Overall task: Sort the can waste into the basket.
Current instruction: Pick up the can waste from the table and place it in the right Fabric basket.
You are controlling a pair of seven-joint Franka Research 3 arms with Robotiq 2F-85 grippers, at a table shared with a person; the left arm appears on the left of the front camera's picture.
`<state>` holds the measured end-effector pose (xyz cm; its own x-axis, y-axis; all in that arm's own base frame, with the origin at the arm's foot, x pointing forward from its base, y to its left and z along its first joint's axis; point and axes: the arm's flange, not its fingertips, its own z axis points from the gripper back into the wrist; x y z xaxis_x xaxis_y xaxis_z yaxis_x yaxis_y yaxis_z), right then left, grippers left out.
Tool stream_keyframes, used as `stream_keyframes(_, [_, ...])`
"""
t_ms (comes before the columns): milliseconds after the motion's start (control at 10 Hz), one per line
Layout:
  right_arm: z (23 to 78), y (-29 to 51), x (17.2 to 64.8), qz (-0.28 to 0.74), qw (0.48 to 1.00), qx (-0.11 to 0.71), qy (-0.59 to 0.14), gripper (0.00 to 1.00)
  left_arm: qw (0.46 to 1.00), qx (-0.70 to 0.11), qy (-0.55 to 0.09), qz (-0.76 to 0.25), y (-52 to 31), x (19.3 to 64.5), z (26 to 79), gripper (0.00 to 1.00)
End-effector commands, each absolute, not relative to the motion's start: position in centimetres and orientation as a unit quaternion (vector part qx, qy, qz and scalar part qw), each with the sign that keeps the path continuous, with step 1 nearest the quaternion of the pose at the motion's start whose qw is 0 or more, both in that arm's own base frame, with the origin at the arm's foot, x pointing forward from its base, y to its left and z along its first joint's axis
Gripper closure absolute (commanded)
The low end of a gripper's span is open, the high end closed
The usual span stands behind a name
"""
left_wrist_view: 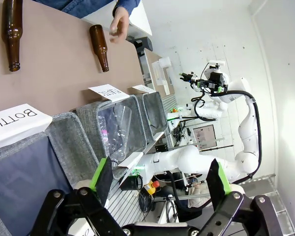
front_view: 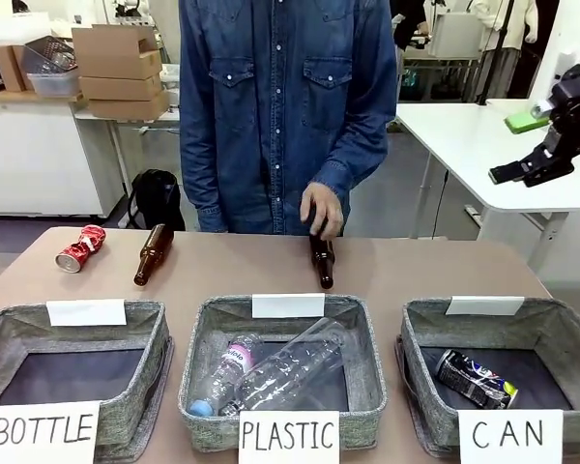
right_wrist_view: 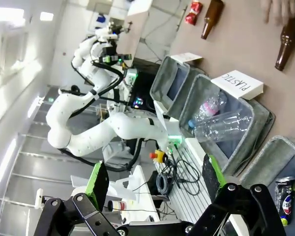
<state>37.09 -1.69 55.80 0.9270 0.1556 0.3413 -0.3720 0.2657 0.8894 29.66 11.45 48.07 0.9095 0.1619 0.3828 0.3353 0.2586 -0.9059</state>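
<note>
Nearest the camera, along the near edge, stand three grey baskets. In the right one, the CAN basket [front_view: 566,340], the black can [front_view: 476,378] lies on its side on the dark bottom. The red can [front_view: 80,248] lies on its side on the bare table at the far left, beyond the BOTTLE basket [front_view: 151,333] and just left of a brown bottle [front_view: 153,254]. A person's hand [front_view: 322,210] hovers just above a second brown bottle [front_view: 322,261] at the far middle.

By this layout the sorting looks half done, and the step in hand is fetching the red can. The left pincer [left_wrist_view: 160,179] stands wide and empty, raised over the near left, well apart from that can. The right pincer [right_wrist_view: 155,182] is also wide and empty, high off to the right. The next move probably calls for the left arm to reach to the far left, come down around the can's body, then carry it across to the right basket.
</note>
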Motion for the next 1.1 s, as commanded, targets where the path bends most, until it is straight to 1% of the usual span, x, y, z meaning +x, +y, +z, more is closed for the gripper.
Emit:
stream_keyframes(0, [55.9, -1.9, 37.0, 0.175, 0.789, 0.582, -0.094, 0.0, 0.762, -0.609, -0.211, -0.065, 11.4, 29.5, 48.2, 0.0])
stream_keyframes(700, [55.9, -1.9, 37.0, 0.175, 0.789, 0.582, -0.094, 0.0, 0.766, -0.606, -0.205, -0.057, 11.5, 29.7, 48.1, 0.0])
stream_keyframes(800, [55.9, -1.9, 37.0, 0.175, 0.789, 0.582, -0.094, 0.0, 0.79, -0.581, -0.19, -0.054, 10.6, 31.0, 48.8, 0.0])
stream_keyframes(900, [55.9, -1.9, 37.0, 0.175, 0.789, 0.582, -0.094, 0.0, 0.817, -0.549, -0.163, -0.064, 9.2, 33.3, 49.3, 0.0])
stream_keyframes(1000, [55.9, -1.9, 37.0, 0.175, 0.789, 0.582, -0.094, 0.0, 0.853, -0.5, -0.143, -0.056, 7.9, 35.9, 49.2, 0.0])
